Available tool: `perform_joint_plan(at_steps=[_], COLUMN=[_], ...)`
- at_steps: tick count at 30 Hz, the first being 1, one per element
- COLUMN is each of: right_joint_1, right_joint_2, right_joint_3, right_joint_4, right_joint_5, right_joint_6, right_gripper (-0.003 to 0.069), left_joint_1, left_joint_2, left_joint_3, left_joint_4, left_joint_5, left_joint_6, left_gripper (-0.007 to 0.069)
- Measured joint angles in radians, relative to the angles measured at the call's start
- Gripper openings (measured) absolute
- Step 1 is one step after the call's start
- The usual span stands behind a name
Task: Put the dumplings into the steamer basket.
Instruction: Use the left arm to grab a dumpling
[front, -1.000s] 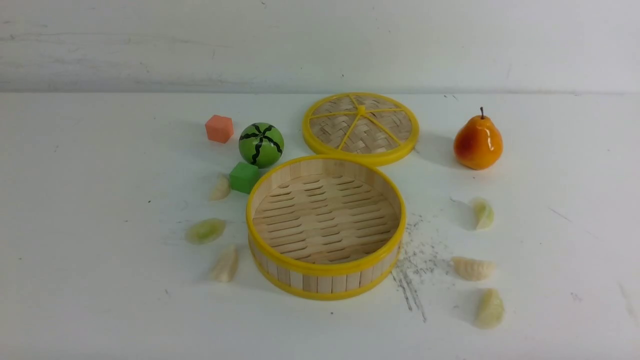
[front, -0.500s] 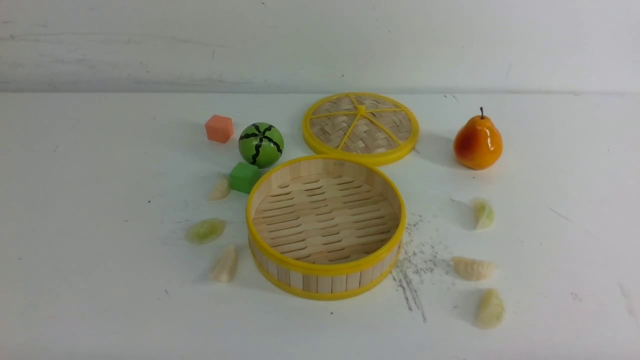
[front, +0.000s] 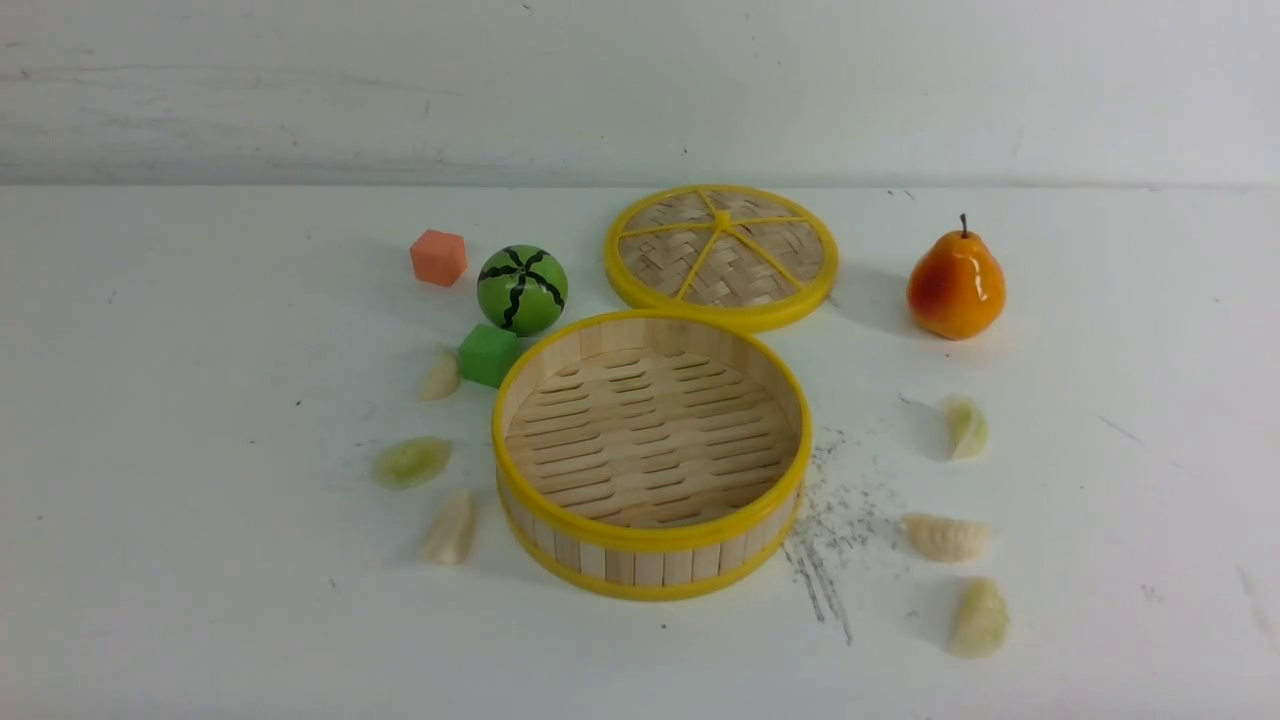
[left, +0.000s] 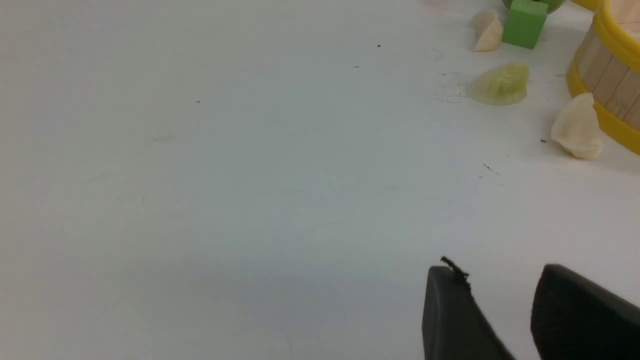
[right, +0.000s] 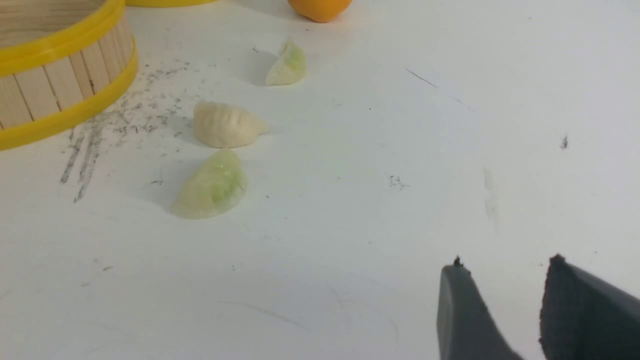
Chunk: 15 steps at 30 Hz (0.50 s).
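Six dumplings (front: 945, 537) lie apart on open table (front: 200, 600) flanking the steamer basket (front: 650, 541).

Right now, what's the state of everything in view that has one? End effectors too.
steamer basket: upright, uncovered, empty.
woven lid: off, lying flat behind the steamer basket.
left dumplings: three, loose, outside the steamer basket.
right dumplings: three, loose, outside it.
pear: upright.
left end effector: open, empty.
right end effector: open, empty.
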Motion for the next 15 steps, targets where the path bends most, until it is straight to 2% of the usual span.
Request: perform_joint_plan(at_steps=[5, 9, 12, 13, 15], right_joint_1=[0.000, 0.000, 0.000, 0.000, 0.000], right_joint_2=[0.000, 0.000, 0.000, 0.000, 0.000], right_joint_3=[0.003, 0.009, 0.009, 0.009, 0.009], right_joint_4=[-0.013, -0.013, -0.013, -0.013, -0.013], right_joint_5=[-0.034, -0.162, -0.428, -0.428, -0.606], right_joint_6=[0.000, 0.000, 0.000, 0.000, 0.007], right_gripper=[0.0239, 0.0239, 0.0239, 0.0239, 0.0239], left_joint_1=[0.000, 0.000, 0.000, 0.000, 0.000], left_joint_2=[0.000, 0.000, 0.000, 0.000, 0.000], left_joint_3=[0.000, 0.000, 0.000, 0.000, 0.000], left_joint_4=[0.000, -0.007, -0.013, -0.013, -0.016], left_joint_5=[-0.071, -0.200, -0.488, -0.505, -0.679], left_joint_6=[0.000, 0.000, 0.000, 0.000, 0.000], left_gripper=[0.0239, 0.0239, 0.0239, 0.0239, 0.0239])
